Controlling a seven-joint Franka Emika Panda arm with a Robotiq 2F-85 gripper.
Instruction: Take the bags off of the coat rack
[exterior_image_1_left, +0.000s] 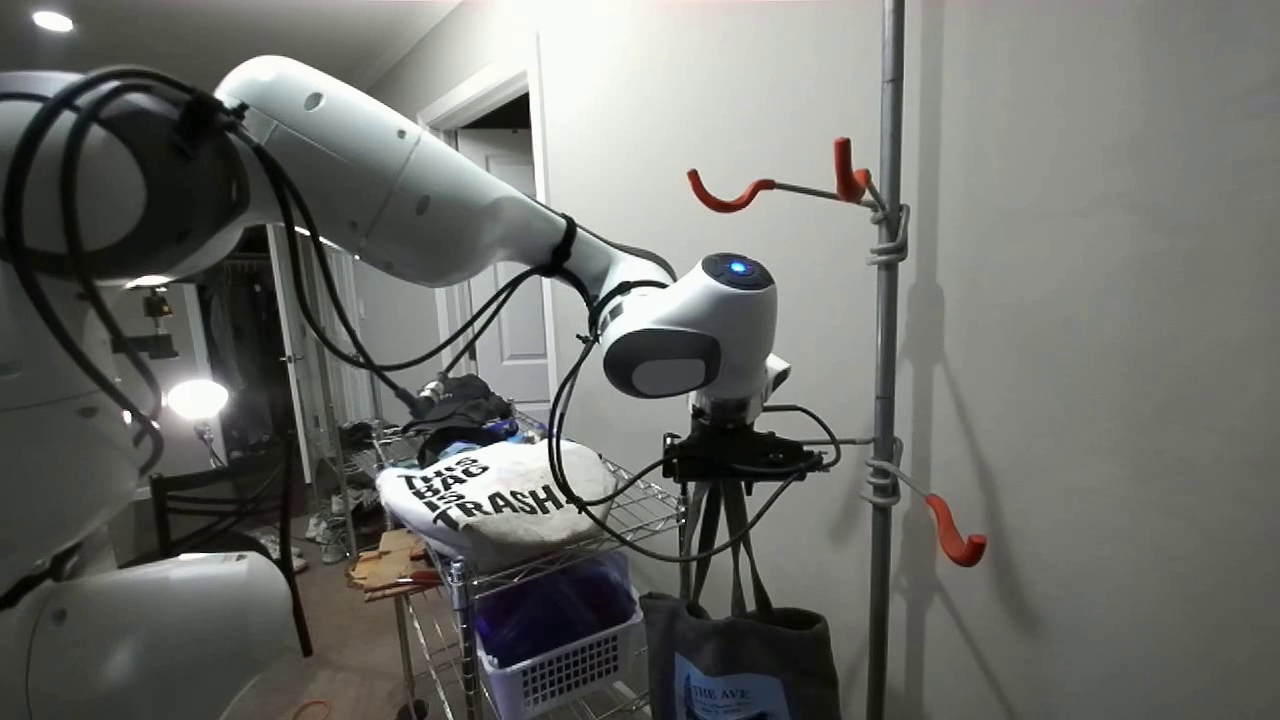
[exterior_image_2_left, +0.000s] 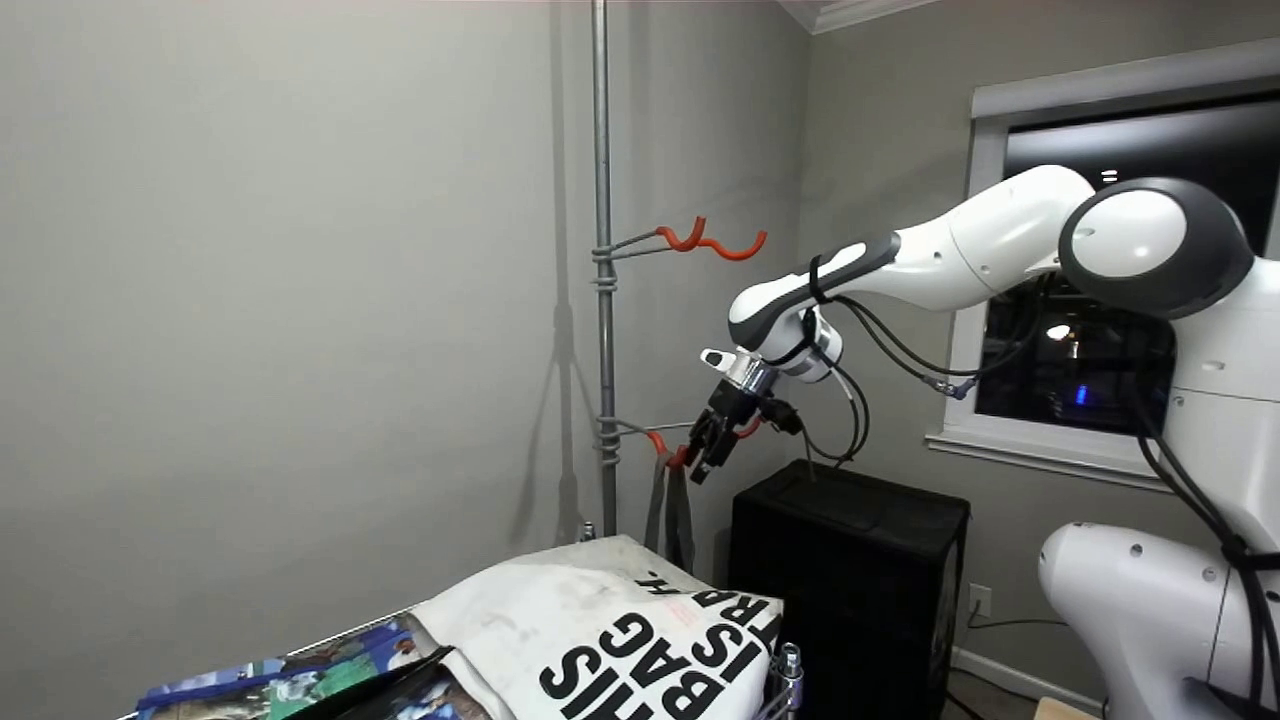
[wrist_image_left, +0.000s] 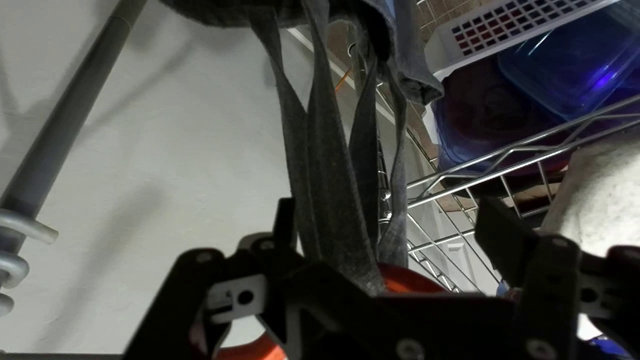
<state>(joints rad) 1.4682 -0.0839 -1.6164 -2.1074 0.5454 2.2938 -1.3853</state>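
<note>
A dark grey tote bag (exterior_image_1_left: 740, 640) hangs by its long straps (exterior_image_1_left: 738, 550) from a lower red hook (exterior_image_2_left: 680, 457) of the coat rack (exterior_image_1_left: 886, 340). The straps also show in an exterior view (exterior_image_2_left: 668, 510). My gripper (wrist_image_left: 392, 227) is open at the lower hook. In the wrist view the grey straps (wrist_image_left: 330, 185) run between the spread fingers, closer to the left finger, and over the red hook (wrist_image_left: 407, 280). The gripper's body hides most of that hook. In an exterior view the gripper (exterior_image_2_left: 698, 462) points down beside the hook and strap tops.
A white bag with black lettering (exterior_image_1_left: 500, 500) lies on a wire shelf (exterior_image_1_left: 640, 510), with a white basket (exterior_image_1_left: 570, 665) below. Upper red hooks (exterior_image_1_left: 735, 195) stick out above the gripper. Another lower red hook (exterior_image_1_left: 955, 535) points outward. A black box (exterior_image_2_left: 850, 540) stands near the rack.
</note>
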